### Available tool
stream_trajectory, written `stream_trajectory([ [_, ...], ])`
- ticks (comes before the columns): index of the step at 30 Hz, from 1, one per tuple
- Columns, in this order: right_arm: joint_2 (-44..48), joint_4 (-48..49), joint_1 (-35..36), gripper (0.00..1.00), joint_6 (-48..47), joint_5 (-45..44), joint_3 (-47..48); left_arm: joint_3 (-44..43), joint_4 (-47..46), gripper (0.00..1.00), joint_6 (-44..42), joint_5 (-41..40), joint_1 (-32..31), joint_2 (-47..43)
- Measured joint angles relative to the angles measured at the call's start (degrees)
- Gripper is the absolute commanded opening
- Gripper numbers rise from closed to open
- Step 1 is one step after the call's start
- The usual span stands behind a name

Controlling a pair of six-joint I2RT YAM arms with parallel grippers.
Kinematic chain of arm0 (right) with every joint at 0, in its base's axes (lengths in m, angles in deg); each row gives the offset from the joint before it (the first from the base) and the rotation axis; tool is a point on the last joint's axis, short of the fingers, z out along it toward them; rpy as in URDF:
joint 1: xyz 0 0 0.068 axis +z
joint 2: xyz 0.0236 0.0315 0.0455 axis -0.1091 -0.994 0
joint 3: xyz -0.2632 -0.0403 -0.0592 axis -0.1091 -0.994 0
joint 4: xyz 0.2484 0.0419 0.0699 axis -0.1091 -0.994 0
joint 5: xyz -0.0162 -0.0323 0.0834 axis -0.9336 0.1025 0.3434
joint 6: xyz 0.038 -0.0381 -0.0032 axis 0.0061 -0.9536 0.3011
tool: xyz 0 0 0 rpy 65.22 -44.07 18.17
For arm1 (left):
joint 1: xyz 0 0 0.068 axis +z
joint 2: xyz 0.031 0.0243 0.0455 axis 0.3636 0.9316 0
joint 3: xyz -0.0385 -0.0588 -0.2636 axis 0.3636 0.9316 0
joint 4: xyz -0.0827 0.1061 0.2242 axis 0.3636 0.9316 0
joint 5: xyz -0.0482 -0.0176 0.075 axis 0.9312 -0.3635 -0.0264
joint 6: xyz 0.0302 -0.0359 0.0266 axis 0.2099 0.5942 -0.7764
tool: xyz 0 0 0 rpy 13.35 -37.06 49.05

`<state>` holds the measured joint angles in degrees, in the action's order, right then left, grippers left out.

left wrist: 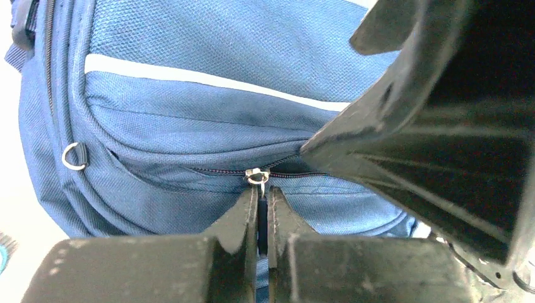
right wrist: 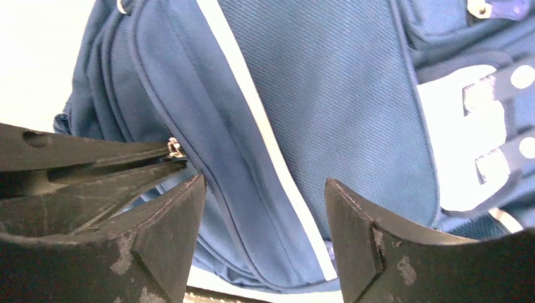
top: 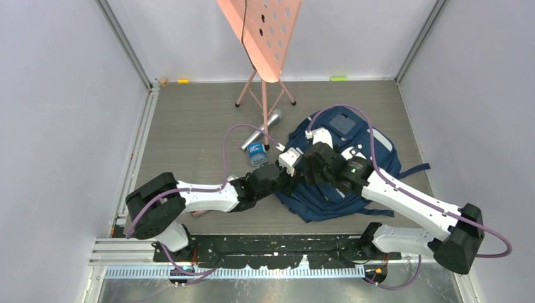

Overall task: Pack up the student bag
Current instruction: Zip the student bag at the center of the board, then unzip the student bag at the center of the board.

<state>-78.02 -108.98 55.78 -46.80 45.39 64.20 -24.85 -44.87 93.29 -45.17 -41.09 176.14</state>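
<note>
On the far left of the counter nothing needs me yet. The bottle and the silver cylinder lie just beside the bag's left edge, probably waiting to go in once there is a wide enough opening.

My left hand reaches in low from that side because the zipper runs along the bag's flank. Its fingers are pressed together on the zipper pull, pinching the little metal tab right at the tips. That narrow grip suits so small a piece and should let me drag the slider along the track.

The student bag lies flat in the middle-right of the counter, front panel up, reflective stripe showing. It is only partly unzipped where I hold it, so I judge the packing has not begun.

My right hand hovers over the bag's front, jaws spread wide and holding nothing. I keep it there, I think, to press or pinch the soft fabric so that it doesn't slide along with the zipper.
</note>
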Motion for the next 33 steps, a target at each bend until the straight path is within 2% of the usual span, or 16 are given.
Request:
stream_trajectory([
  [4,2.1,-6.8,-0.5,0.78,2.9,-2.8,1.9,-0.1,-0.4,0.0,0.8,1.2,-0.3,0.0],
  [7,4.4,-8.3,-2.1,0.8,5.2,-4.7,2.6,-0.1,1.7,0.0,1.5,1.4,-0.5,1.3],
  [9,6.5,-9.0,-4.2,0.87,6.2,-5.0,2.6,-0.1,2.4,0.0,2.1,1.4,-0.2,1.9],
  [12,8.8,-10.2,-7.2,0.89,7.6,-5.8,2.6,-0.1,2.6,0.0,3.4,1.8,0.3,2.0],
  [16,9.4,-12.4,-16.1,0.84,10.2,-6.2,2.6,0.1,2.6,0.0,4.2,2.4,0.8,2.0],
  [22,10.2,-13.1,-29.3,0.81,12.5,-1.3,0.4,0.2,2.5,0.0,4.2,4.2,1.4,2.0],
  [25,10.5,-12.3,-33.7,0.8,13.2,2.9,-2.6,0.2,2.6,0.0,4.0,4.7,1.6,2.0],
  [29,10.0,-10.1,-38.1,0.73,14.0,8.4,-7.7,0.2,2.7,0.0,3.7,5.4,1.8,2.0],
  [33,9.2,-6.5,-39.6,0.6,15.1,12.0,-10.7,0.2,2.8,0.0,3.4,6.0,1.8,2.0],
])
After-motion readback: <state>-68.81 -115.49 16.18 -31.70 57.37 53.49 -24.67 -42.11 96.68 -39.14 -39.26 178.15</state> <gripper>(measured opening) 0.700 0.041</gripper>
